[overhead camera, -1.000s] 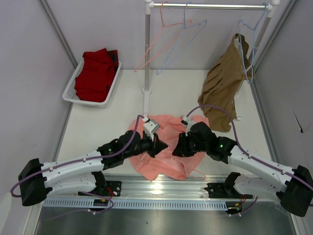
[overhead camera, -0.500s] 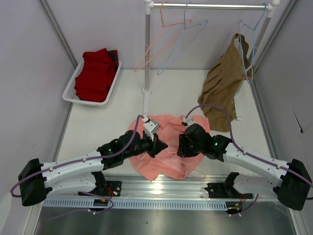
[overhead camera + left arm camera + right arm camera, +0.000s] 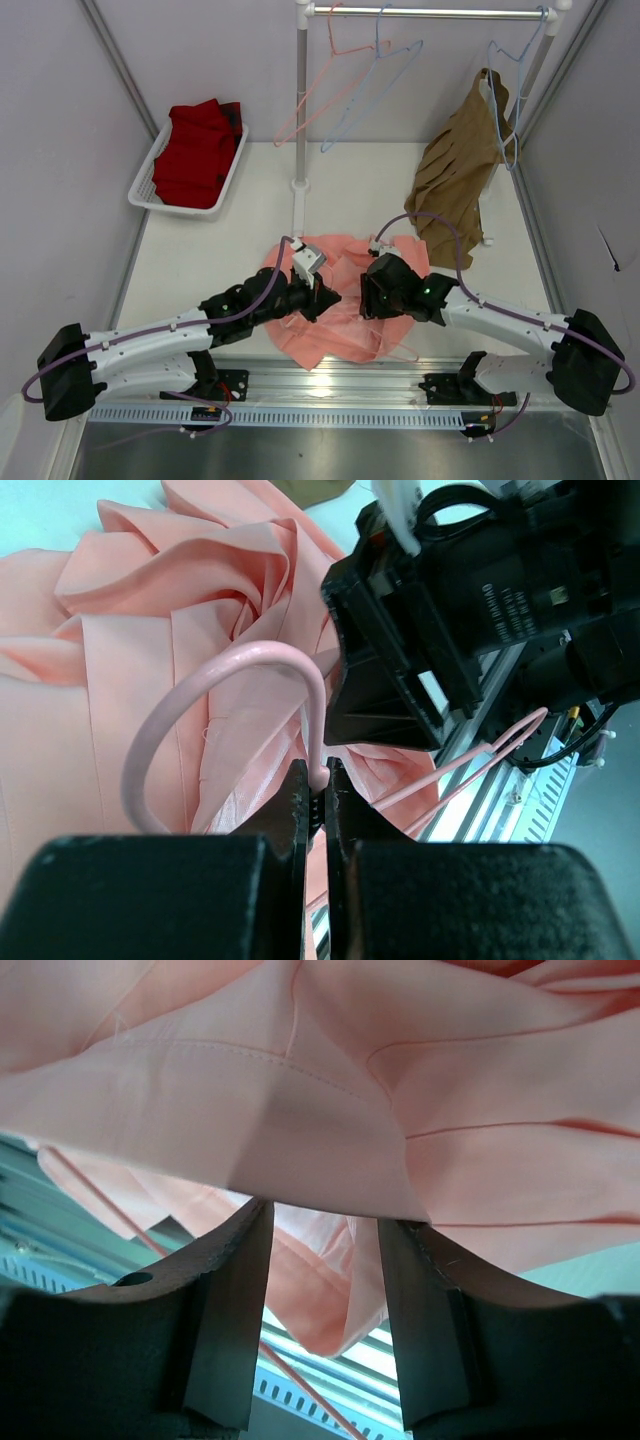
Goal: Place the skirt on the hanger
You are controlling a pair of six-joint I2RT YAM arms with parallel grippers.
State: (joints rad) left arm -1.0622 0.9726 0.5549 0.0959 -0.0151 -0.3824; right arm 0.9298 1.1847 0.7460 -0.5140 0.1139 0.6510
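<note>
Left gripper [image 3: 318, 800] fingers stayed clamped on the base of the hanger's hook, with the skirt [image 3: 150, 610] bunched just beyond them. Right gripper [image 3: 322, 1230] had moved down and slightly away from the left one and its fingers had spread apart, with cloth draped over the tips and unpinched. I read that as a release to regrip, skirt not yet hung. White table [image 3: 220, 260] underneath; far beyond the fingers were the basket [image 3: 150, 170] of red cloth, the rail [image 3: 430, 13] and the brown garment [image 3: 455, 170].
</note>
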